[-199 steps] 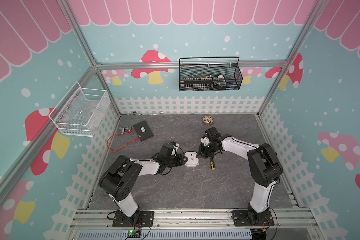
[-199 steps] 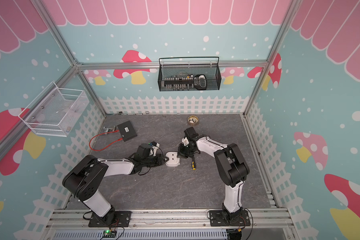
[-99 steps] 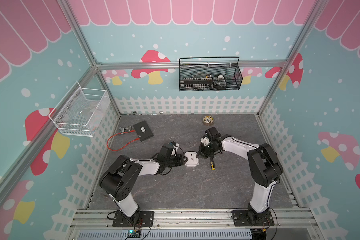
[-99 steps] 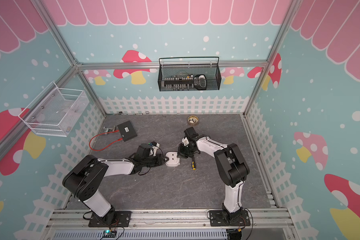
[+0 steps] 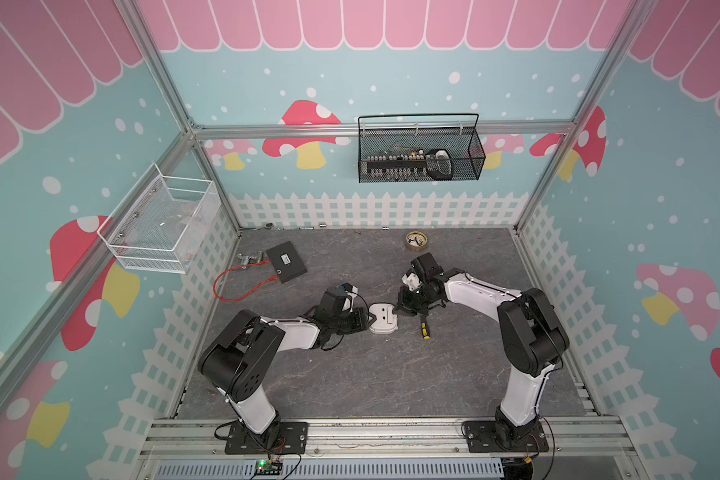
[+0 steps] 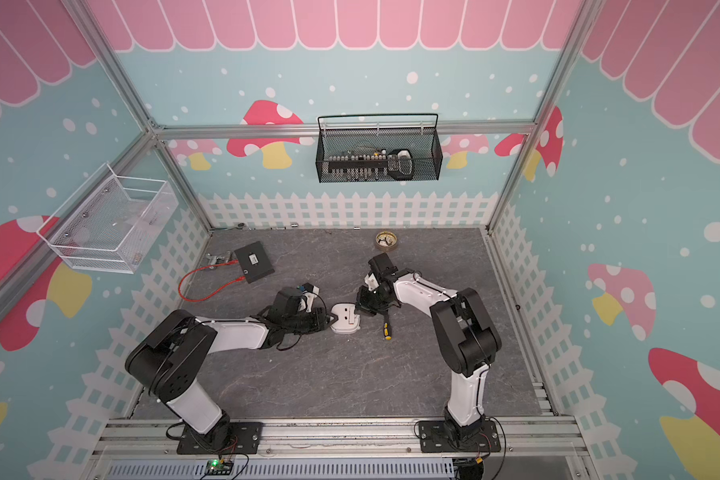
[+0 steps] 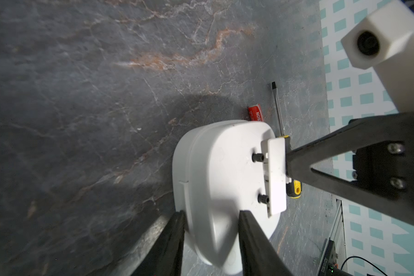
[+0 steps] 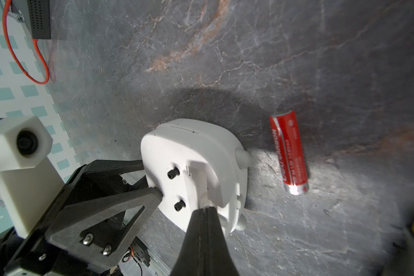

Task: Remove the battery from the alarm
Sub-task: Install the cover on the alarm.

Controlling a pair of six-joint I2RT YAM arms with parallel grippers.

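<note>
**A:** What is the left pincer (image 7: 210, 212) doing?

**B:** It is clamping the rim of the alarm (image 7: 220, 172). One finger is lying over the plain white back and the other is sitting against the opposite side of the rim. Its jaws are standing partly apart, with the alarm's edge filling the gap.

**A:** And the right pincer (image 8: 204, 210)?

**B:** It is pointing in from the opposite side, with its jaws pressing fully together. The joined tips are touching the cover flap (image 8: 196, 179), which is standing up from the alarm's back right beside the two black knobs (image 8: 173, 172). I cannot tell whether they are pinching any of it.

**A:** Where is the battery (image 8: 288, 153) lying?

**B:** It is lying on its side on the counter (image 8: 296, 59), outside the alarm. It is off to one side of the right pincer's tips and beyond the alarm from the left pincer. It is sitting near the alarm but apart from it.

**A:** Is anything else lying close by?

**B:** The screwdriver (image 7: 278, 110) is lying just past the battery, farther again from the left pincer. Its yellow-and-black handle is showing behind the right pincer's finger. In both top views the alarm (image 5: 383, 318) (image 6: 345, 318) is sitting back-up between the two pincers.
</note>
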